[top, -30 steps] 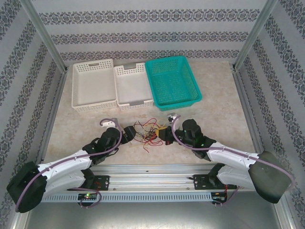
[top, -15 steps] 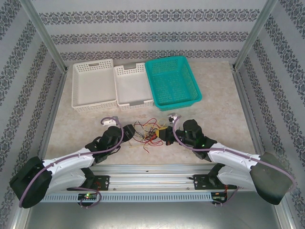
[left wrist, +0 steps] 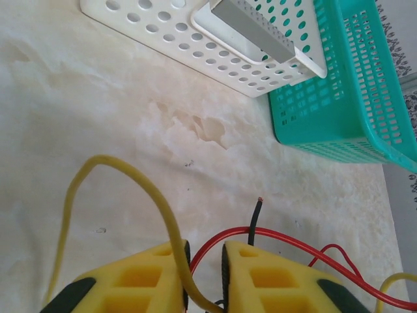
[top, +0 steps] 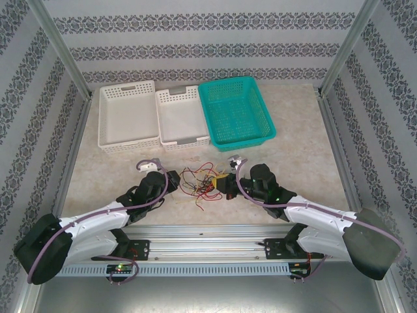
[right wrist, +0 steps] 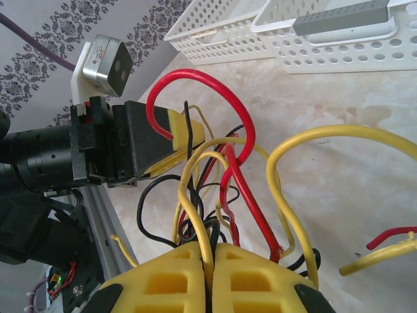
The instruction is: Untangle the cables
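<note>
**Operator:** Report the location of the work item.

**Technician:** The tangle of thin red, yellow and black cables [top: 201,179] lies on the marbled beige tabletop [top: 300,163], near its front edge and between the two grippers. It is well apart from the baskets at the back.

**Operator:** Identify the baskets.

**Technician:** Three stand side by side. The large white perforated plastic basket [top: 127,124] is on the left. The smaller white perforated plastic basket [top: 182,124] is in the middle. The teal perforated plastic basket [top: 236,114] is on the right.

**Operator:** State of the left gripper [top: 174,177]?

**Technician:** Its yellow pads stand almost together at the left side of the tangle. In the left wrist view, a yellow cable [left wrist: 130,171] arcs up off the tabletop and drops into the narrow gap between the pads. A red cable [left wrist: 280,236] enters the same gap from the right. A black cable end [left wrist: 254,218] stands up just behind. The gripper is closing on the cables.

**Operator:** State of the right gripper [top: 225,186]?

**Technician:** Its pads are pressed together, with a yellow strand pinched in the seam. In the right wrist view, red, yellow and black loops rise in front of it. One red loop arches beside the tip of the left gripper.
</note>
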You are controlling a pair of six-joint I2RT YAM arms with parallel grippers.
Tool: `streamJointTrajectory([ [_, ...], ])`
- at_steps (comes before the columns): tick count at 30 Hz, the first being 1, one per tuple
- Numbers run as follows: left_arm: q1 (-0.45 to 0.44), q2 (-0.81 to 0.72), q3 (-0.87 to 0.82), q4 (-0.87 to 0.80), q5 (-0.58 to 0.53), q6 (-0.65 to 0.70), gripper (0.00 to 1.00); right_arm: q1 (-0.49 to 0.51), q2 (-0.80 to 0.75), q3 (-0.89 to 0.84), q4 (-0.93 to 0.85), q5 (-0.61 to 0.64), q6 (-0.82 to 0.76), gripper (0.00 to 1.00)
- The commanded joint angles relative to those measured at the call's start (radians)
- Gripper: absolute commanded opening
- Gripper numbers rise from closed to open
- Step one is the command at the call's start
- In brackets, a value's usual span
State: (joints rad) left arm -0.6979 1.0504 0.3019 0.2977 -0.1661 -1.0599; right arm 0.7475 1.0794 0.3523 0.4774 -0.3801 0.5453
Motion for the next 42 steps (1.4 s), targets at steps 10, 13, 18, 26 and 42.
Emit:
streamJointTrajectory([
  [10, 0.016, 0.001, 0.016, 0.044, 0.002, -0.011, 0.0, 0.023, -0.034, -0.003, 0.043, -0.004, -0.018, 0.0],
  [13, 0.017, -0.016, 0.01, 0.034, 0.003, -0.008, 0.0, 0.023, -0.041, -0.003, 0.029, 0.008, -0.02, 0.0],
  [18, 0.021, -0.092, 0.002, -0.036, -0.012, 0.005, 0.0, 0.023, -0.055, -0.003, 0.0, 0.047, -0.027, 0.0],
  [26, 0.032, -0.256, 0.032, -0.208, -0.016, 0.061, 0.0, 0.022, -0.072, -0.035, -0.086, 0.163, -0.037, 0.0],
  [42, 0.04, -0.452, 0.27, -0.579, -0.01, 0.219, 0.0, -0.059, -0.172, -0.127, -0.173, 0.306, 0.022, 0.0],
])
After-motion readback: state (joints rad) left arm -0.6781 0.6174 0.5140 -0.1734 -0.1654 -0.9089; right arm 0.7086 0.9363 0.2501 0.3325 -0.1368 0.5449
